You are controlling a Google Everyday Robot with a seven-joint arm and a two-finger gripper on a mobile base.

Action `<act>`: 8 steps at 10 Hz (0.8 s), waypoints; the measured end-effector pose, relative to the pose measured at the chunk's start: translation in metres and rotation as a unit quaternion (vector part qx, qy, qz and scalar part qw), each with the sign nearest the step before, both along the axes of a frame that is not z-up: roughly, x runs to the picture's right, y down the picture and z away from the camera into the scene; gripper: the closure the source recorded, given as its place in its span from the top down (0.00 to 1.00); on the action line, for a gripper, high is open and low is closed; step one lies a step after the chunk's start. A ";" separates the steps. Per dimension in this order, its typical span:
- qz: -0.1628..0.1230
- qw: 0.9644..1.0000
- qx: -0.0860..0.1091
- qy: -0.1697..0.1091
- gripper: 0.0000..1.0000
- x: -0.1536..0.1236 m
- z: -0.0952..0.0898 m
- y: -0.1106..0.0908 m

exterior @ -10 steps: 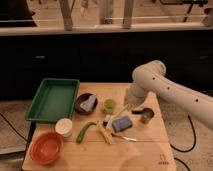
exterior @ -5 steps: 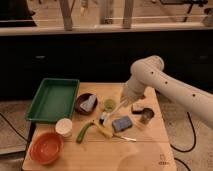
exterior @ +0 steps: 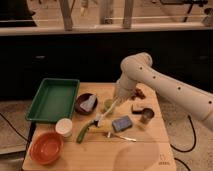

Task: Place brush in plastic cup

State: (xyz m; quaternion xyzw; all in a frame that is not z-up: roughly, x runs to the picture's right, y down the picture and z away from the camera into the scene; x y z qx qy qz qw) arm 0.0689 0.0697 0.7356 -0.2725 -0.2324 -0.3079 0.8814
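Over the surface's (exterior: 145,150) middle, the gripper (exterior: 119,97) pinched the brush (exterior: 103,116) by its upper end; the white handle slanted down-left, just beside the plastic cup (exterior: 105,103).

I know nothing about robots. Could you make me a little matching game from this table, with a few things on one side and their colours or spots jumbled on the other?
Things:
1. tray
2. paper cup
3. front-left bowl
4. pincer

Descriptions:
A. orange-red
B. white
C. over the middle of the table, beside the lime-green plastic cup, shut on the brush
D. green

Pairs: 1-D, 2-B, 3-A, 4-C
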 end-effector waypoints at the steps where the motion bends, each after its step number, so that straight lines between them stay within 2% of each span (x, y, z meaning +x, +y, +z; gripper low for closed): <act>1: -0.003 1.000 -0.002 -0.003 0.01 -0.002 0.003 -0.002; 8: -0.016 1.000 -0.009 0.000 0.01 -0.005 0.025 -0.016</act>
